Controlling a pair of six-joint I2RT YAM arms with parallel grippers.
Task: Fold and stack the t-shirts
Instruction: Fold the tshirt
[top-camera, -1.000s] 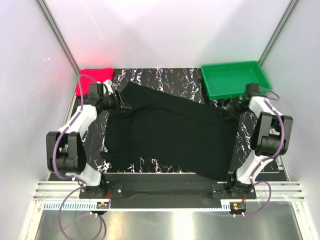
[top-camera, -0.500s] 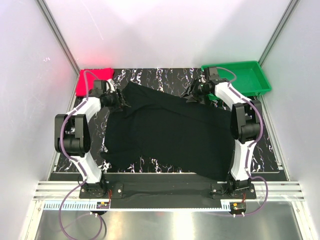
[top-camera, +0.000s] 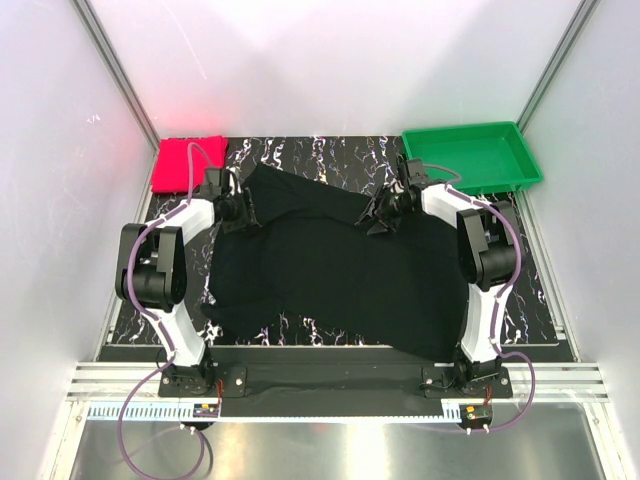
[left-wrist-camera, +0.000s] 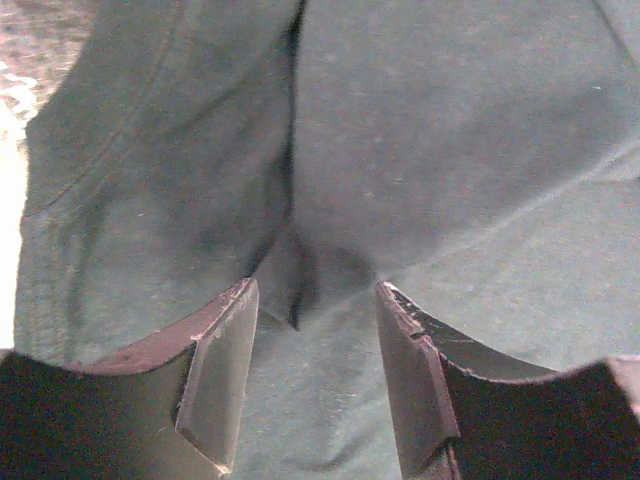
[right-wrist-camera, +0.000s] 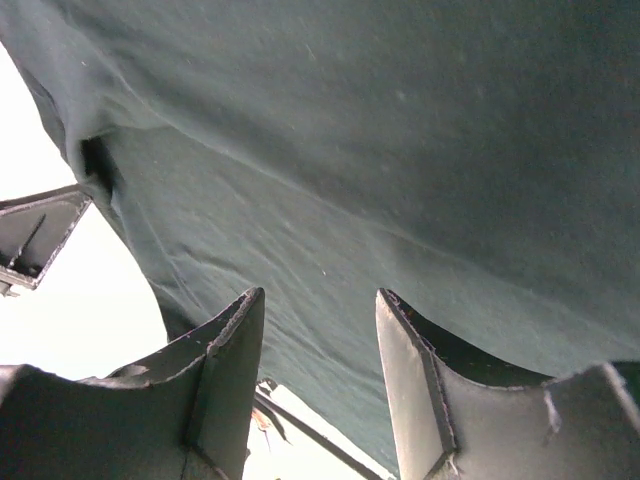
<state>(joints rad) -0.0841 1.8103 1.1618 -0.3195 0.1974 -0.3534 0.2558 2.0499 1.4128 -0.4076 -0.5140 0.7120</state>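
The black t-shirt (top-camera: 340, 270) lies spread and skewed across the marbled table, wrinkled along its back edge. The pinkish-red t-shirt (top-camera: 187, 163) lies folded at the back left corner. My left gripper (top-camera: 248, 211) is over the black shirt's back left part; in the left wrist view it (left-wrist-camera: 312, 292) stands open just above a seam fold of the cloth (left-wrist-camera: 420, 150), nothing pinched. My right gripper (top-camera: 378, 215) is at the middle of the shirt's back edge; in the right wrist view it (right-wrist-camera: 318, 296) is open, with dark cloth (right-wrist-camera: 400, 150) filling the view beyond its fingertips.
A green plastic tray (top-camera: 520, 150) stands at the back right corner, close behind the right arm. White walls enclose the table on three sides. Both arm bases sit on the rail at the near edge.
The right arm swung from beside the tray leftward to the middle of the black shirt's back edge. The left gripper came down over the shirt. The shirt lies as before.
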